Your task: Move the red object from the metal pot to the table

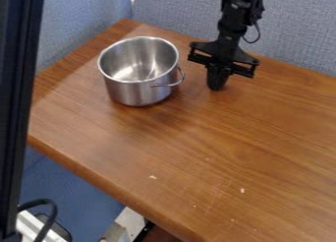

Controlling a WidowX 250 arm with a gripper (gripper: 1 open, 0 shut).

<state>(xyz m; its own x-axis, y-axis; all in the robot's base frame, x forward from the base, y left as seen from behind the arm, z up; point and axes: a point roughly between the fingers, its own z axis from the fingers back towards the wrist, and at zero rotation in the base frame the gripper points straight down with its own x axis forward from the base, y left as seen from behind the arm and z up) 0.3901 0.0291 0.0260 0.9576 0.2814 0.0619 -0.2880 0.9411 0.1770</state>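
The black end effector [218,83] is clenched, its fingertips brought together low over the far part of the brown wooden table [197,152], to the pot's right in the view; whether they touch the wood, I cannot tell. No object can be made out between them, and the small red block cannot be made out anywhere in view, so its place cannot be told. Above the fingers, the black robot arm [241,15] rises out of the top of the view, with a thin dark cable [257,31] looping out at its right side. Near the end effector, but apart from it, the shiny round stainless-steel pot [140,87] stands upright on the table, toward the far left corner. Its mouth faces up, and a small metal loop handle [168,85] sticks out on the side toward the end effector. The tabletop has visible grain, a rounded corner and a few small pale specks in its bare stretch. Grey-blue textured panels [300,25] stand behind the table and along its left. A dark upright post [16,98] runs down the left edge of the view, and at the lower left a thick black cable [49,209] curves over white pieces [29,226] beside a blue surface [73,192].
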